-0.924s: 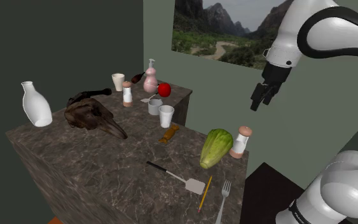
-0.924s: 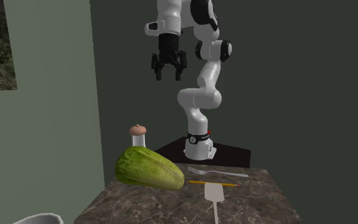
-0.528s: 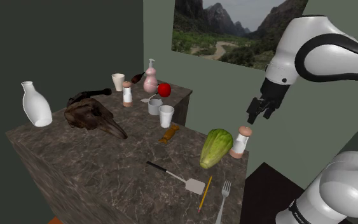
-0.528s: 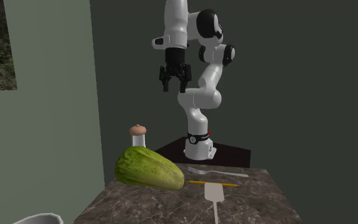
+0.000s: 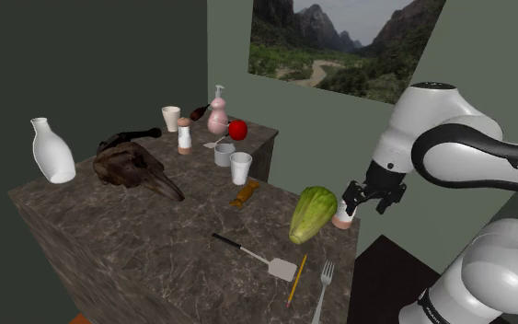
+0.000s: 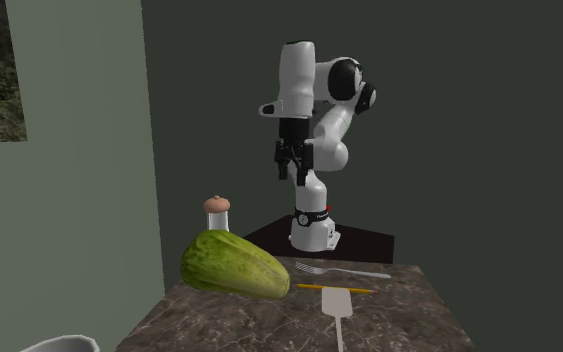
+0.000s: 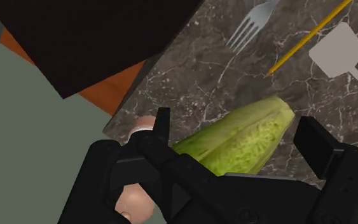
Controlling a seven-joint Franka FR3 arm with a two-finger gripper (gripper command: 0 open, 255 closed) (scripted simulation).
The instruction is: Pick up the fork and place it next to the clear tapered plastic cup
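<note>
The fork [image 5: 325,287] lies beside a yellow pencil [image 5: 296,281] at the marble counter's [image 5: 109,230] edge nearest the stand, and we see our gripper [image 5: 374,198] hang empty, fingers apart, over the lettuce [image 5: 313,214] and shaker [image 5: 342,219], well apart from it.

White arm [image 5: 454,152] folded at the elbow, forearm angled downward, black claw [image 5: 373,197] pointing down, fingers [image 7: 162,130] standing apart

Grey fork [image 5: 324,290] is lying flat by the table [image 5: 109,230] edge; whitish tapered cup [image 5: 240,167] is standing upright, well apart.
</note>
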